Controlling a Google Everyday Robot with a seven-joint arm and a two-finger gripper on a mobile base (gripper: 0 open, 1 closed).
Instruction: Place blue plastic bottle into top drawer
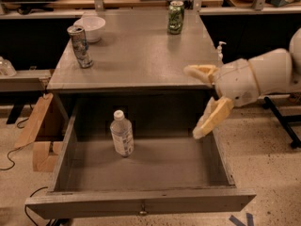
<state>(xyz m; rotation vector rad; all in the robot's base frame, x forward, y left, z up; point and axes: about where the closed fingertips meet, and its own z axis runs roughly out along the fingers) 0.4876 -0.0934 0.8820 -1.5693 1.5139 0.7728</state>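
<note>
Bottle (122, 134) stands upright in the open drawer (141, 202), left of centre — placement looks done. Gripper (193, 102) hangs over the drawer's right side, jaws spread wide, empty — likely clear after release.

The gripper (193, 102), cream-yellow on a white arm (256, 79), hung at the right edge of the top drawer (141, 204), jaws spread apart; the drawer was dull grey inside and out; the blue plastic bottle (122, 135) in it was clear, with a white cap and a pale whitish-blue label; the surface (136, 55) was the same grey; on it stood a green can (175, 17), a silver can (80, 46) with a dark pattern, and a white bowl (90, 28); the floor (268, 159) was speckled beige.
</note>
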